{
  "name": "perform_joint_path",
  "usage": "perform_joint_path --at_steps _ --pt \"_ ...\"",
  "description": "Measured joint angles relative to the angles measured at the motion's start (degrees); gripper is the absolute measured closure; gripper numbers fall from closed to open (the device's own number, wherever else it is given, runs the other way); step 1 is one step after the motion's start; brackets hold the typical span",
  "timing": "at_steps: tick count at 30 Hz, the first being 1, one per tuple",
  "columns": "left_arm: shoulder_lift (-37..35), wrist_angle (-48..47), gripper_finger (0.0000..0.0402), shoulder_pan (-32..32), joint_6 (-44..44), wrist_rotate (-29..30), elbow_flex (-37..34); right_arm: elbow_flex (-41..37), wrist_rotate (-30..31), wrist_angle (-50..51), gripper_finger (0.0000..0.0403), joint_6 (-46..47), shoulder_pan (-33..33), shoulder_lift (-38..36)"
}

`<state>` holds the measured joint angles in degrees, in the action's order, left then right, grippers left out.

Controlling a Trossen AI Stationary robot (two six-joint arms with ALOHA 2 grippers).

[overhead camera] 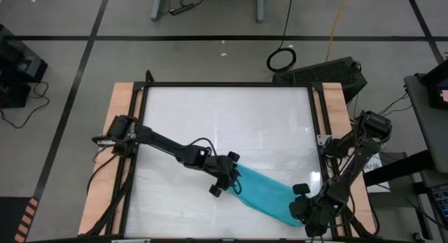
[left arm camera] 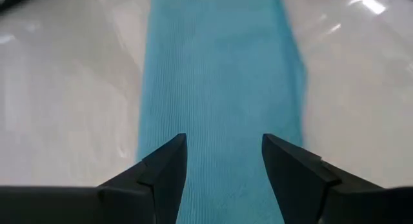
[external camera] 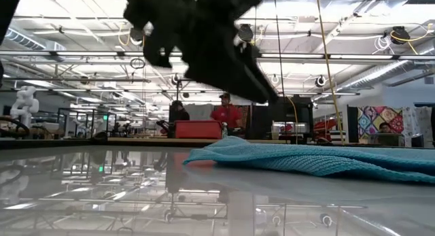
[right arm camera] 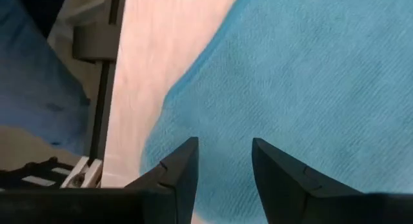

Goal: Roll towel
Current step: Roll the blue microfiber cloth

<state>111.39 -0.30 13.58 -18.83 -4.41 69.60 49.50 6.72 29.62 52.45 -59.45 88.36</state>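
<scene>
Turquoise towel [overhead camera: 266,195] lies flat, unrolled, on the glossy surface [overhead camera: 210,124], left end effector [overhead camera: 231,176] and right end effector [overhead camera: 302,204] open and empty at opposite ends; rolling likely needs an even, square first tuck.

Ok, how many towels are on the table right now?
1. The towel lies as a long strip near the table's front edge, right of centre, between the left pincer at one end and the right pincer at the other. None other shows.
</scene>
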Motion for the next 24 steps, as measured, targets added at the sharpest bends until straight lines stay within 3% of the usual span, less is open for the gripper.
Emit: perform_joint_path --at_steps 11,24 --pt "5.64 -1.70 0.0194 -4.82 -1.63 0.23 -0.02 0.12 -0.53 -6.10 0.0269 -8.07 5.92 7.73" --pt "5.14 -0.57 0.0194 -15.32 -25.62 18.61 -0.01 0.09 0.91 -19.41 0.0269 -25.89 23.51 12.09"
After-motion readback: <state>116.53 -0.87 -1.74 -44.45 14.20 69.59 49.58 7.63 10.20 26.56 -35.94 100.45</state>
